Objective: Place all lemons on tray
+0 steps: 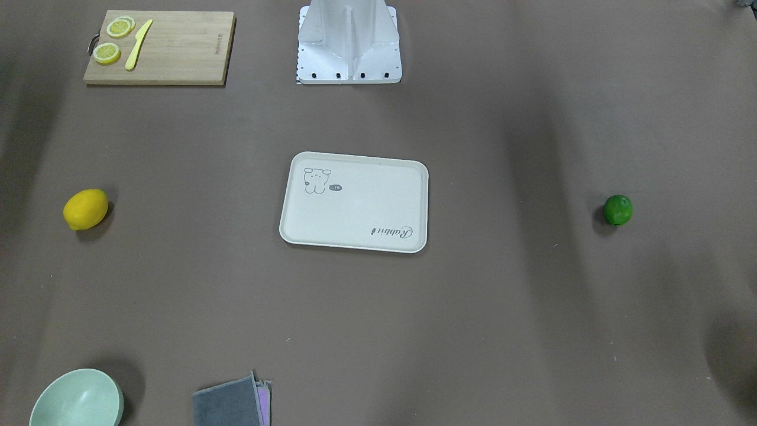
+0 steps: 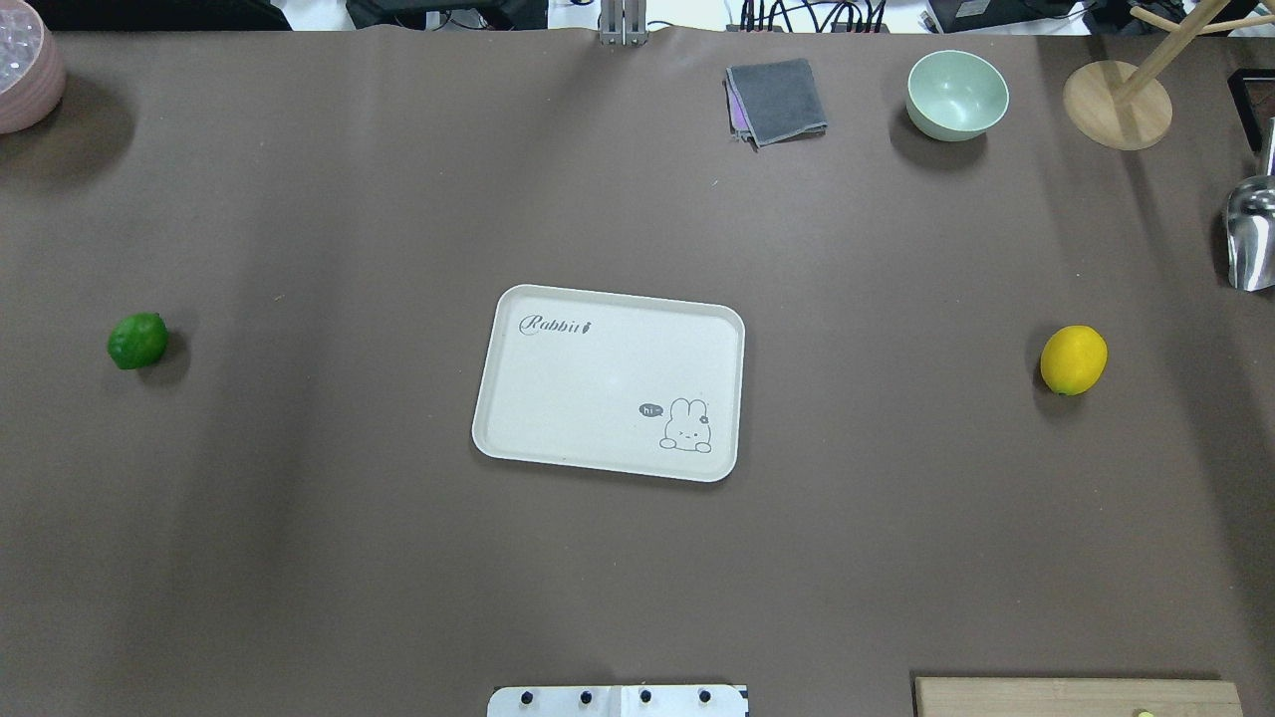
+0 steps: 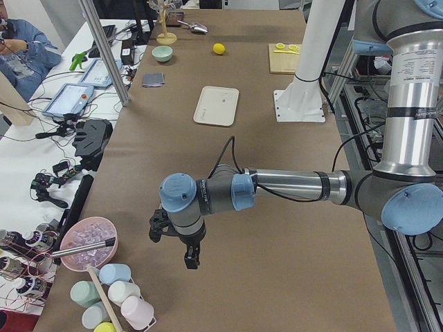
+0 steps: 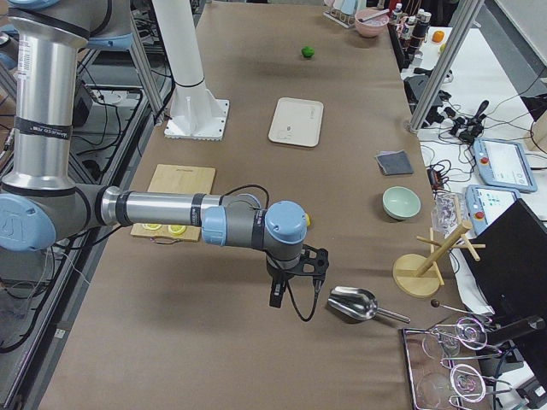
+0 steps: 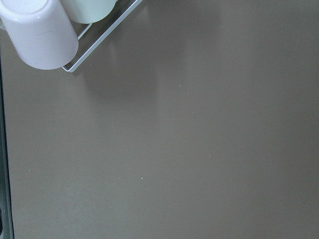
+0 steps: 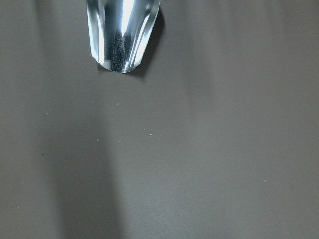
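Note:
The cream tray [image 2: 598,368] lies empty at the table's middle and also shows in the front view [image 1: 361,204]. The yellow lemon [image 2: 1073,359] lies on the table far to its right, seen at the left of the front view [image 1: 86,209]. The green lemon [image 2: 136,341] lies far to its left, at the right of the front view [image 1: 617,209]. My left gripper [image 3: 174,245] hangs over the table's left end, far from the green lemon. My right gripper [image 4: 295,289] hangs over the right end, near a metal scoop. I cannot tell whether either is open or shut.
A wooden cutting board [image 1: 159,47] with lemon slices and a yellow knife sits near the robot's base on the right side. A green bowl [image 2: 956,95], a grey cloth [image 2: 777,100], a wooden stand [image 2: 1116,105] and the metal scoop [image 2: 1250,234] line the far and right edges. A cup rack [image 5: 45,30] stands at the left end.

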